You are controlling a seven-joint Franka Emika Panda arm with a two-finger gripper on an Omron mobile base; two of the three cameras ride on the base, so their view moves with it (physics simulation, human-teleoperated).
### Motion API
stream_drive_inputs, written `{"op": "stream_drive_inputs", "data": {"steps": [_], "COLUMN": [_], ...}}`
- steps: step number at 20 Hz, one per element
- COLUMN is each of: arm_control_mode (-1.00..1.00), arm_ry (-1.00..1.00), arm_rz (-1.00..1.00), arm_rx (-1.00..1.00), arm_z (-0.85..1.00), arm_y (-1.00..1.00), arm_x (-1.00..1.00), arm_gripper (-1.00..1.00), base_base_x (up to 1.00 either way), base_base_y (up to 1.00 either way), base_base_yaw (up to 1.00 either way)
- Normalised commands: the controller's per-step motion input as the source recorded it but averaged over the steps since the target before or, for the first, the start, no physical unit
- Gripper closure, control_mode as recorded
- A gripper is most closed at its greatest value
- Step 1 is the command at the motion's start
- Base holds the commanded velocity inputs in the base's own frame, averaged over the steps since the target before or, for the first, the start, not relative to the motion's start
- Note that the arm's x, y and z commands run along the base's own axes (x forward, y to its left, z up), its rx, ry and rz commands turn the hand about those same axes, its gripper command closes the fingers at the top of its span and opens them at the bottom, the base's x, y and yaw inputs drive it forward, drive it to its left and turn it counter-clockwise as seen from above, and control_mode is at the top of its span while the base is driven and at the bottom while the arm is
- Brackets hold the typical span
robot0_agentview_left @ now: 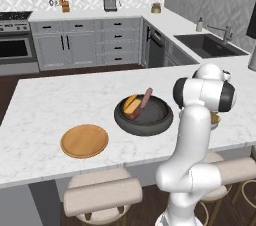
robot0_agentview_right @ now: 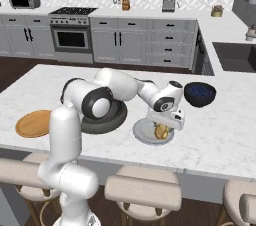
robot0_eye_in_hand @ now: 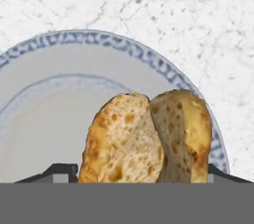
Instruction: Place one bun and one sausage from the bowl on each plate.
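My gripper (robot0_agentview_right: pixel 163 129) hangs low over the light grey plate (robot0_agentview_right: pixel 142 133) with a golden split bun (robot0_agentview_right: pixel 161 132) standing on end between its fingers. In the hand view the bun (robot0_eye_in_hand: pixel 144 139) fills the gap between both fingertips, above the blue-patterned rim of the plate (robot0_eye_in_hand: pixel 59 104). The dark bowl (robot0_agentview_left: pixel 145 131) sits mid-counter, left of the plate, and holds another bun (robot0_agentview_left: pixel 131 105) and a reddish-brown sausage (robot0_agentview_left: pixel 146 99) leaning on its far rim. The tan wooden plate (robot0_agentview_left: pixel 84 141) lies bare further left. My arm hides part of the bowl (robot0_agentview_right: pixel 107 122) in the right base view.
A glossy dark-blue bowl (robot0_agentview_right: pixel 200 93) stands on the counter just behind and right of the grey plate. Padded stools (robot0_agentview_left: pixel 102 197) line the counter's near edge. A sink (robot0_agentview_left: pixel 207 45) lies at the far right.
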Motion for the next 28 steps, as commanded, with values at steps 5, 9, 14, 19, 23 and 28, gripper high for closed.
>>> {"op": "stream_drive_inputs", "data": {"steps": [5,9,14,19,23,28], "arm_control_mode": [-1.00,-1.00,-1.00,-1.00,-1.00,-1.00], "arm_ry": [0.00,0.00,0.00,0.00,0.00,0.00], "arm_rz": [-0.06,-0.03,0.00,0.00,0.00,0.00], "arm_rx": [0.00,-0.01,-0.05,-0.01,0.00,0.00], "arm_z": [0.00,0.08,0.33,0.08,-0.06,0.00], "arm_y": [0.00,0.00,0.00,0.00,0.02,0.01], "arm_x": [0.00,0.00,-0.03,-0.16,-0.09,0.00], "arm_gripper": [1.00,1.00,1.00,1.00,-1.00,-1.00], "base_base_x": [0.00,0.00,0.00,0.00,0.00,0.00], "base_base_y": [0.00,0.00,0.00,0.00,0.00,0.00], "base_base_yaw": [0.00,0.00,0.00,0.00,0.00,0.00]}}
